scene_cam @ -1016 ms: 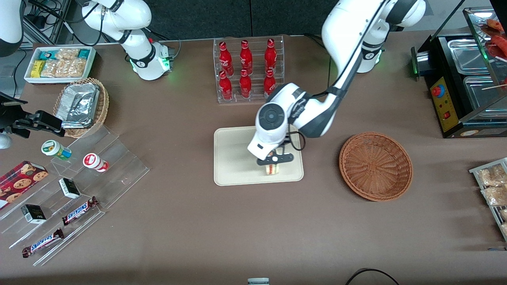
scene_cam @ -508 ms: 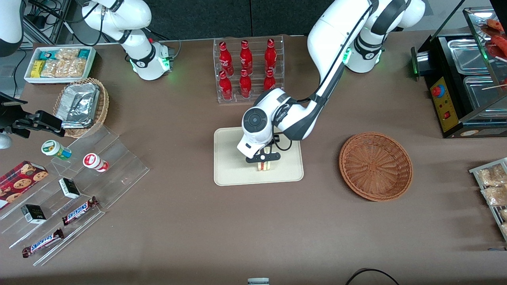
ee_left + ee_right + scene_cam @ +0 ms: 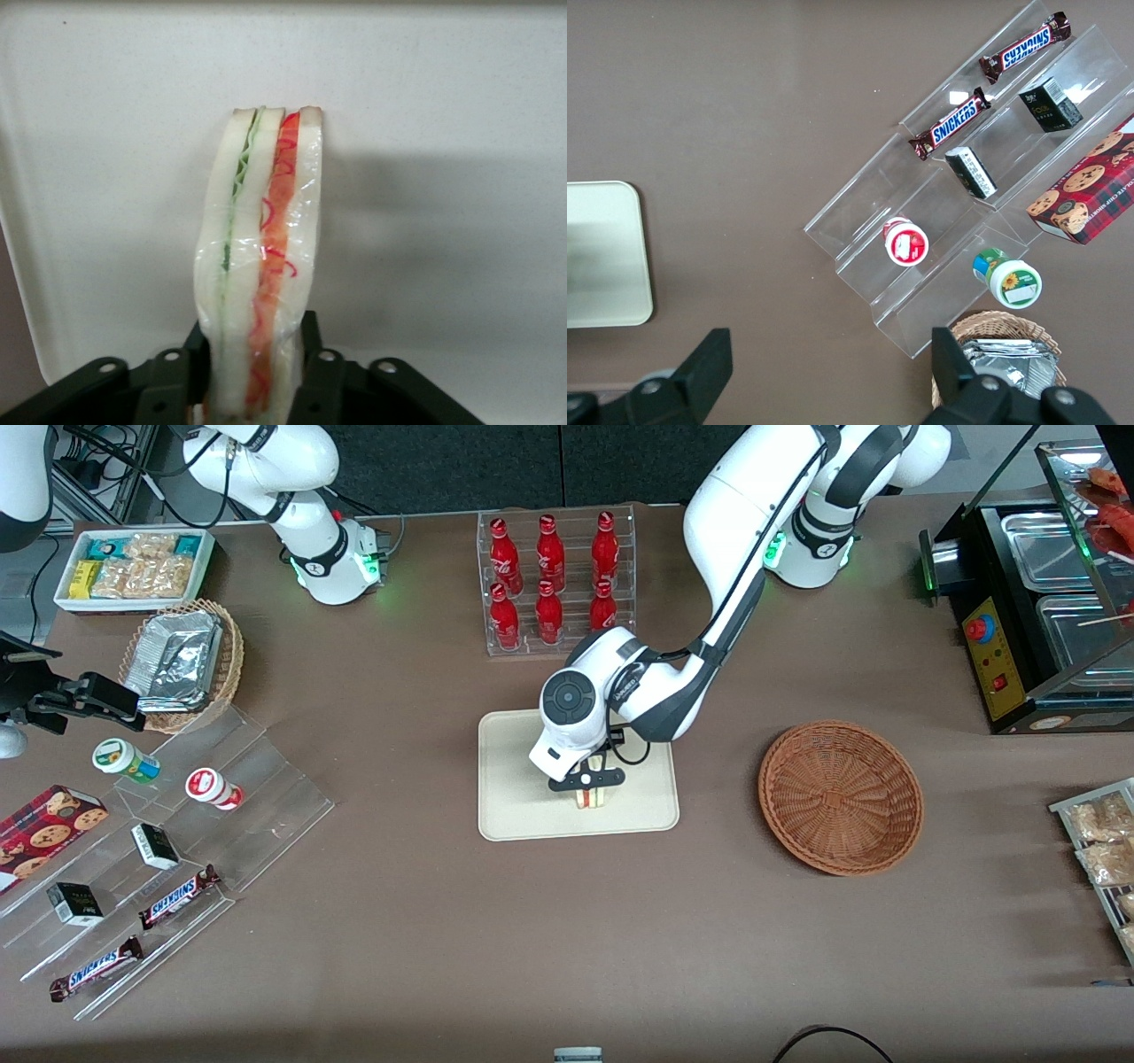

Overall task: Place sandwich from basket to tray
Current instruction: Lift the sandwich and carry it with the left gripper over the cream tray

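Observation:
The sandwich (image 3: 592, 795) is a wrapped wedge of pale bread with an orange-red and a green filling stripe (image 3: 259, 266). It stands on its edge over the cream-beige tray (image 3: 514, 797), near the tray's middle. My left gripper (image 3: 587, 781) is directly above it and shut on the sandwich, with the black fingers (image 3: 317, 376) pressed against both bread faces. I cannot tell if the sandwich touches the tray surface (image 3: 443, 177). The reddish-brown wicker basket (image 3: 840, 797) sits beside the tray toward the working arm's end, with nothing in it.
A clear rack of red bottles (image 3: 554, 580) stands farther from the front camera than the tray. Clear tiered shelves with candy bars and boxes (image 3: 159, 850) lie toward the parked arm's end, beside a tan foil basket (image 3: 182, 662). Snack bags (image 3: 1103, 850) and a black warmer (image 3: 1036, 602) sit at the working arm's end.
The left gripper carried the sandwich from the tray's basket-side part to about its middle, then nearly stopped. It stays shut on the sandwich.

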You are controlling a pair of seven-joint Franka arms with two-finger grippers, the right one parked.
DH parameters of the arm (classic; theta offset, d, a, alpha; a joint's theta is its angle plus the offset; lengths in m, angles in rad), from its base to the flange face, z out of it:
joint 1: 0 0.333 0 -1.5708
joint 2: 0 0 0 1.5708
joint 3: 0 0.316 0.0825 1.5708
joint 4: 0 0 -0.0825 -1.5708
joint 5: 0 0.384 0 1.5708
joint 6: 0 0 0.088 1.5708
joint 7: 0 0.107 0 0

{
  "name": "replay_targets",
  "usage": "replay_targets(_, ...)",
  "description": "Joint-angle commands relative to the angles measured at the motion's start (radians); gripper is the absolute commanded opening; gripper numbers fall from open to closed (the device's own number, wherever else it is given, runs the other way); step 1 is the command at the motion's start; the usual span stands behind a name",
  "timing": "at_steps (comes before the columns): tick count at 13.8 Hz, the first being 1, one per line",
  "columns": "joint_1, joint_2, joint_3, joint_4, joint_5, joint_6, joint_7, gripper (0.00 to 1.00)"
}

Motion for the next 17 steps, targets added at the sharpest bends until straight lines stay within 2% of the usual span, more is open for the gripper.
replay_targets(1,-0.017,0.019,0.014,0.032,-0.006,0.005,-0.012,1.00)
replay_targets(9,-0.014,0.001,0.017,0.038,0.002,-0.001,0.003,1.00)
replay_targets(13,-0.003,-0.057,0.026,0.035,0.014,-0.036,0.009,1.00)
replay_targets(17,0.012,-0.126,0.077,0.007,0.043,-0.105,0.124,1.00)
